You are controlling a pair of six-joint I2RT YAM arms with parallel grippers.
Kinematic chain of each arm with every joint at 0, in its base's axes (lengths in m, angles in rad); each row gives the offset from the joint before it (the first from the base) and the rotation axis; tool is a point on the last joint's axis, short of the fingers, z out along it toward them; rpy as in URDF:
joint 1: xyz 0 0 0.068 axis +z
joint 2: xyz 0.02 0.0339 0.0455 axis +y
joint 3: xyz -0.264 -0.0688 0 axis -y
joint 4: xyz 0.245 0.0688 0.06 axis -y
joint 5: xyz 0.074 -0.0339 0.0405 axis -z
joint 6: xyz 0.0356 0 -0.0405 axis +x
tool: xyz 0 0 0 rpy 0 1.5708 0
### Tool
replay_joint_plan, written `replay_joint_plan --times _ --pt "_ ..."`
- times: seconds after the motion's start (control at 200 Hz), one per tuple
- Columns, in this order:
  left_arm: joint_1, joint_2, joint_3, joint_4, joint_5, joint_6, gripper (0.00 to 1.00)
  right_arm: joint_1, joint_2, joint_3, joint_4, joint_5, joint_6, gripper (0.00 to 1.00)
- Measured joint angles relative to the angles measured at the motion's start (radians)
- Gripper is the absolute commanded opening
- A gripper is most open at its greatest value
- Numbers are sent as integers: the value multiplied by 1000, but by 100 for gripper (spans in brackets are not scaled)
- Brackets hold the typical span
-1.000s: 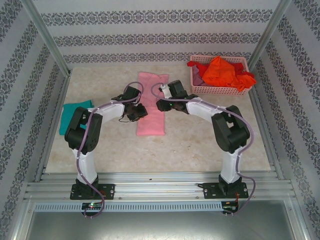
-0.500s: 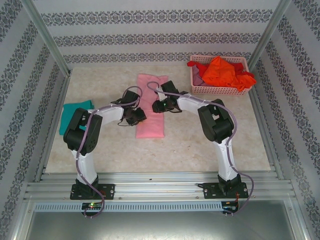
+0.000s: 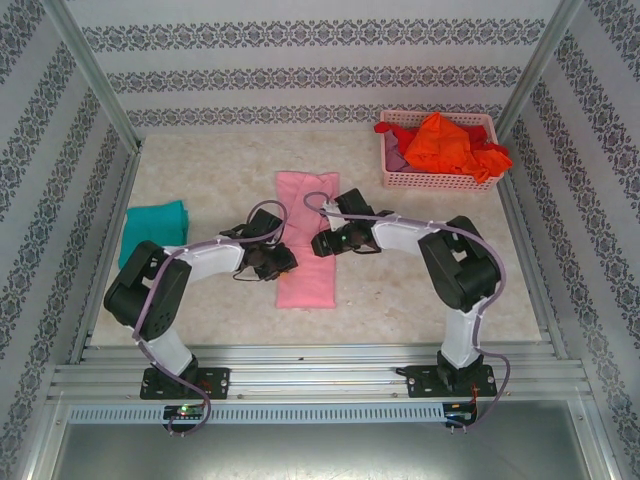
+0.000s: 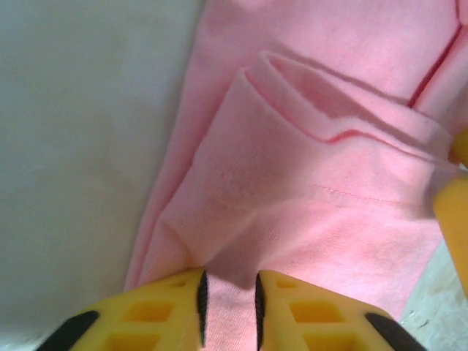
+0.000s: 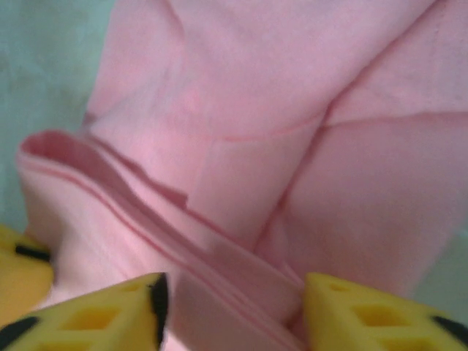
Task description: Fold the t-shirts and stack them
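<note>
A light pink t-shirt [image 3: 305, 200] lies folded into a long strip in the middle of the table. My left gripper [image 3: 278, 262] sits at its left edge, and in the left wrist view the left gripper [image 4: 228, 281] stands narrow, opening over the pink t-shirt [image 4: 307, 183]. My right gripper [image 3: 322, 243] is over the strip's right edge. In the right wrist view the right gripper [image 5: 232, 292] stands wide apart, with layered edges of the pink t-shirt [image 5: 241, 110] lying loose between its fingers. A folded teal t-shirt [image 3: 155, 225] rests at the left.
A pink lattice basket [image 3: 440, 182] stands at the back right, holding a crumpled orange t-shirt [image 3: 440, 140], red cloth [image 3: 492, 157] and a bit of mauve cloth [image 3: 396, 160]. Metal frame rails border the table on both sides and along the near edge.
The pink t-shirt has slid toward the near edge, with both grippers moving that way alongside it. The right gripper's jaws have widened.
</note>
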Motion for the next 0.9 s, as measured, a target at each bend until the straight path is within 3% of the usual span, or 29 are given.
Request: replay_joint_plan --times 0.225,0.415,0.639,0.904 --pt "40 -116 2 -28 -74 7 58 21 -251 -139 27 49 -261 78" --pt "202 -129 0 -39 -85 36 75 215 -364 -220 8 97 -549 76" --pt "309 -133 -1 -97 -89 92 79 404 -321 -207 -85 138 -725 64" --pt "317 -156 -34 -110 -92 110 79 430 -201 -142 -160 169 -801 52"
